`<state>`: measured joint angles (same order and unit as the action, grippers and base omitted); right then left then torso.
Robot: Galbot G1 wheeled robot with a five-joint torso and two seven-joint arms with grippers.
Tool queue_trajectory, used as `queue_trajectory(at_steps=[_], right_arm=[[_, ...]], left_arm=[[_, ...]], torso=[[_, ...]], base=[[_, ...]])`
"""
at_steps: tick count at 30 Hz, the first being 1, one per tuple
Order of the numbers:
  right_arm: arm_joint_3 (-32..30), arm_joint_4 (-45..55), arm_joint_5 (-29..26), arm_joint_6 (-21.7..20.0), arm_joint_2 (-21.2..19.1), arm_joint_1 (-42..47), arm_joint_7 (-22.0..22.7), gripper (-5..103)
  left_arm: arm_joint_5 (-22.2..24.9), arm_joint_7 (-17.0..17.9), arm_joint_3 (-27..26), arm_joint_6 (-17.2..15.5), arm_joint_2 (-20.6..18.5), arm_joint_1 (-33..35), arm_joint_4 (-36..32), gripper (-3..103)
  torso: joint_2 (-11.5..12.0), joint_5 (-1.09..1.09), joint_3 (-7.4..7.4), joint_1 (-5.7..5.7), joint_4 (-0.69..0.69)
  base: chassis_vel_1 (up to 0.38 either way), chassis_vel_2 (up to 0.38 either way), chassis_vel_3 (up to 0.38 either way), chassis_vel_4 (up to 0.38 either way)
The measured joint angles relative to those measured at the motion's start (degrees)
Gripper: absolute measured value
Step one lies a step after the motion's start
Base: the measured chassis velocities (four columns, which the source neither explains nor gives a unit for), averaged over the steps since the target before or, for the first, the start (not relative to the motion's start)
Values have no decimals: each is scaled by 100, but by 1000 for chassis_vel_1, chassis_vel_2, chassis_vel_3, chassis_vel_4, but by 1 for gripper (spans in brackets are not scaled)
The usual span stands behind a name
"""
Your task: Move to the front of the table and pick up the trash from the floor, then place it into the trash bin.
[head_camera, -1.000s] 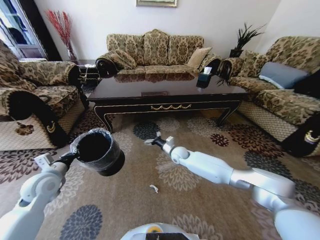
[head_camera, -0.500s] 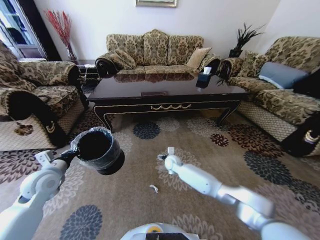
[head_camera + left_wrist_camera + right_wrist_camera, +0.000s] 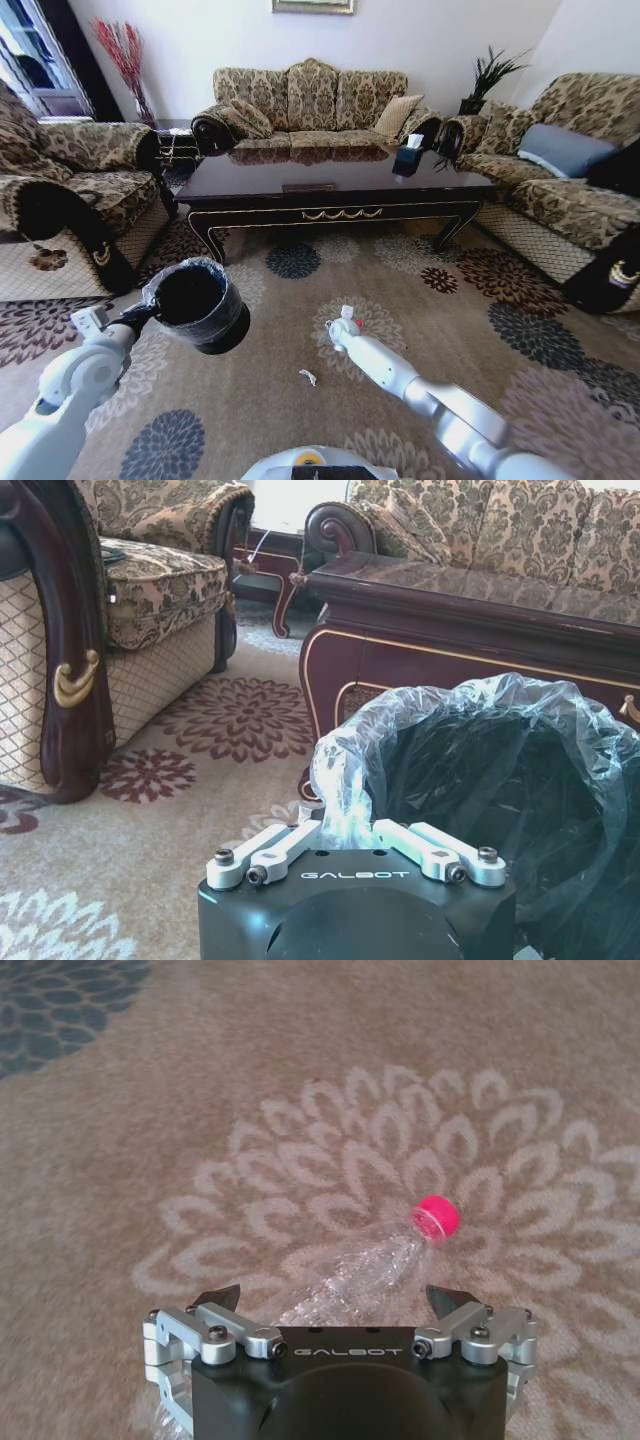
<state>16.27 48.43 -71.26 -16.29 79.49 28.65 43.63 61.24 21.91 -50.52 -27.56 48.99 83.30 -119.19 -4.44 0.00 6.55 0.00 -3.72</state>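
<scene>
Right tool over the bottle
Right tool (image 3: 337,1300) gapes wide, empty, straddling the bottle (image 3: 370,1265) at lower centre; left tool (image 3: 347,832) pinches the bin (image 3: 500,780).

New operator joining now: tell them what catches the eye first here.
The left gripper holds the lined black trash bin aloft above the carpet. The right gripper hangs open over a clear bottle with a red cap lying on a flower medallion, before the dark table.

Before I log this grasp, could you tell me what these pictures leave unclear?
- Bottle: its lower body is hidden behind the right end effector housing, right wrist view.
- White scrap: too small to identify, head view.
- Trash bin: its base is cut off by the edge, left wrist view.
</scene>
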Motion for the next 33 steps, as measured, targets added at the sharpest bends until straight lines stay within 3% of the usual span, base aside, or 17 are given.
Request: queue_trajectory(at_steps=[7,10,13,18,19,21,24,25,33], right_arm=[[-363,-565,400,73,205,-23,-229,103],[-389,-746,581,110,230,-28,-358,90],[-390,-819,652,117,231,-29,-430,85],[-373,-852,825,122,205,-8,-583,63],[-359,-814,853,124,183,8,-601,63],[-292,-638,903,134,105,53,-645,51],[-216,-454,957,146,16,99,-689,46],[-151,-325,989,161,-50,127,-720,36],[136,609,948,347,-458,197,-889,13]], left_arm=[[4,17,23,-19,-2,-12,-42,4],[4,19,24,-20,16,-10,-43,4],[2,20,24,-20,31,-7,-42,4],[1,20,24,-20,42,-1,-42,4],[1,20,24,-20,40,-2,-42,4],[3,20,25,-20,36,-12,-39,4],[3,20,36,-17,38,-27,-35,4],[3,20,43,-14,42,-32,-34,4],[14,18,52,-4,45,-45,-31,4]], torso=[[0,0,0,0,-1],[0,0,0,0,-1],[0,0,0,0,-1],[0,0,0,0,0],[0,0,0,0,0],[0,0,0,0,-1],[0,1,0,0,-1],[0,0,0,0,-1],[0,1,0,0,-1]], base=[[0,0,0,0],[0,0,0,0],[0,0,0,0],[0,0,0,0],[0,0,0,0],[0,0,0,0],[0,0,0,0],[0,0,0,0],[0,0,0,0]])
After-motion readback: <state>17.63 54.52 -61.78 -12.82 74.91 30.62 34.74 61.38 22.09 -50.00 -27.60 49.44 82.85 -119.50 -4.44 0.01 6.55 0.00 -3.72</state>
